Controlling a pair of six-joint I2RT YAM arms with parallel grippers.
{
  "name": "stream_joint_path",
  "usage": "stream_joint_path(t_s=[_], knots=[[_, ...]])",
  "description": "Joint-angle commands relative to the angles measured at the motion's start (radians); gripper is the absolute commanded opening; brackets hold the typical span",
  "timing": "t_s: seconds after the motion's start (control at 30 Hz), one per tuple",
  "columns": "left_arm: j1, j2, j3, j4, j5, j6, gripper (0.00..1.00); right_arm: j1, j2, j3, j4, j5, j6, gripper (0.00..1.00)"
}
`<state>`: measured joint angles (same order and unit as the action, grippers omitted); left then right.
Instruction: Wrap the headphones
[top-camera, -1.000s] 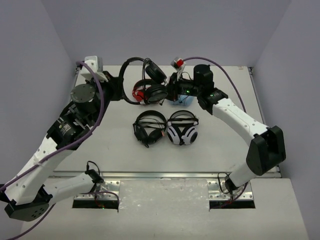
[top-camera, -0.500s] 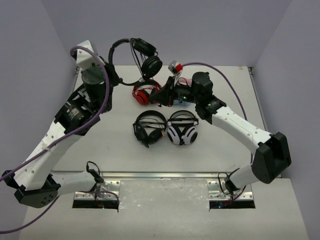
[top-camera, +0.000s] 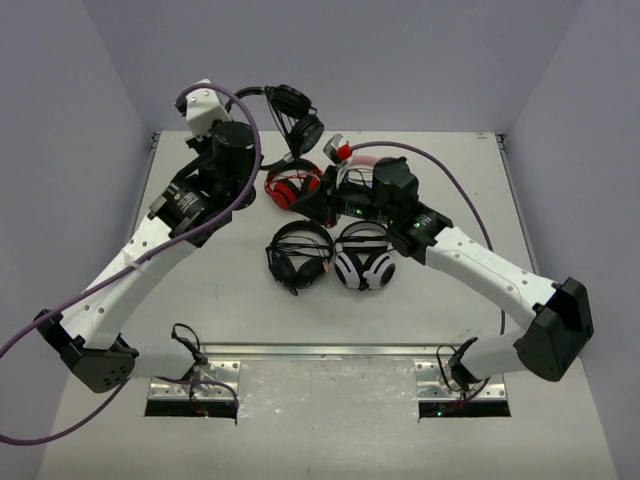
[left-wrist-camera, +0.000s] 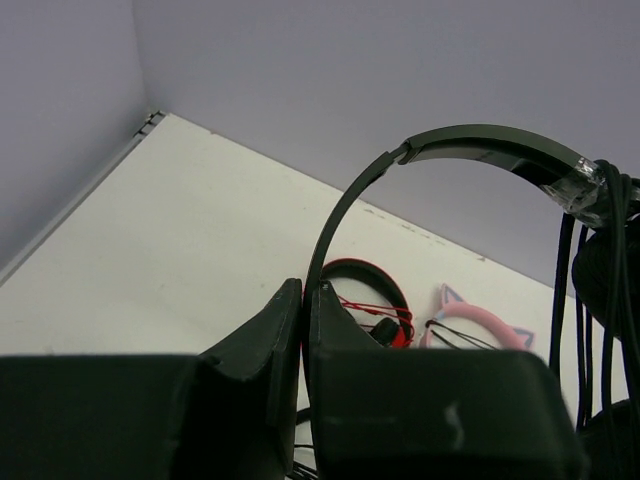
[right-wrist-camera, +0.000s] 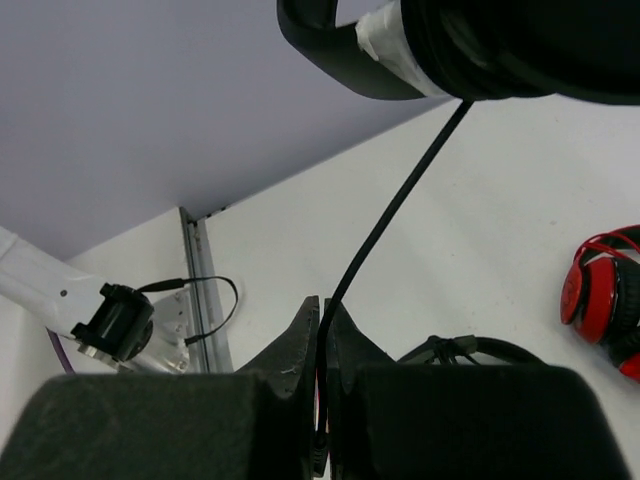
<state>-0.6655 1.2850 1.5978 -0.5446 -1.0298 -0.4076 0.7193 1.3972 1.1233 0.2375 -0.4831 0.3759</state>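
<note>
The black headphones (top-camera: 292, 108) hang in the air above the back of the table. My left gripper (left-wrist-camera: 303, 291) is shut on the thin headband (left-wrist-camera: 470, 142), which arcs up and to the right from its tips. The cups (top-camera: 305, 132) dangle below the band, with cable strands (left-wrist-camera: 583, 300) running down beside them. From one cup (right-wrist-camera: 520, 45) the thin black cable (right-wrist-camera: 400, 195) drops straight into my right gripper (right-wrist-camera: 322, 306), which is shut on it. The right gripper sits low, just under and right of the hanging cups.
On the table (top-camera: 450, 180) lie a red-and-black pair (top-camera: 290, 185), a bigger black padded pair (top-camera: 298, 255) and a white pair (top-camera: 365, 262). A pink cat-ear pair (left-wrist-camera: 480, 325) lies beside the red one. Walls close in the back and both sides.
My left arm has moved the headphones toward the back wall. My right gripper has slid left along the cable and pinched fully shut on it.
</note>
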Motion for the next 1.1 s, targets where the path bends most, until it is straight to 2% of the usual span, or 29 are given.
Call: stream_joint_path(t_s=[0.0,0.17,0.3,0.4,0.57,0.7,0.77,0.87,1.07], knots=[[0.050,-0.001,-0.024,0.083,-0.041,-0.010,0.00,0.019,-0.038,0.059,-0.094,0.083,-0.051,0.02],[0.058,-0.032,-0.185,0.224,-0.001,0.007,0.00,0.019,-0.061,0.058,-0.099,0.120,0.081,0.02],[0.057,-0.044,-0.257,0.291,0.017,0.000,0.00,0.019,-0.030,0.098,-0.107,0.016,0.161,0.06],[0.058,-0.061,-0.298,0.339,0.022,0.015,0.00,0.017,-0.017,0.112,-0.119,-0.008,0.199,0.07],[0.055,-0.096,-0.380,0.363,0.057,0.006,0.00,0.000,-0.003,0.124,-0.118,0.002,0.273,0.06],[0.046,-0.118,-0.446,0.359,0.062,-0.025,0.00,-0.040,0.029,0.127,-0.090,-0.064,0.417,0.07],[0.046,-0.122,-0.461,0.350,0.069,-0.051,0.00,-0.046,0.037,0.128,-0.086,-0.065,0.431,0.08],[0.043,-0.127,-0.487,0.331,0.083,-0.075,0.00,-0.047,0.039,0.130,-0.099,-0.032,0.436,0.15],[0.034,-0.108,-0.509,0.267,0.106,-0.140,0.00,-0.047,0.052,0.115,-0.069,0.006,0.512,0.05]])
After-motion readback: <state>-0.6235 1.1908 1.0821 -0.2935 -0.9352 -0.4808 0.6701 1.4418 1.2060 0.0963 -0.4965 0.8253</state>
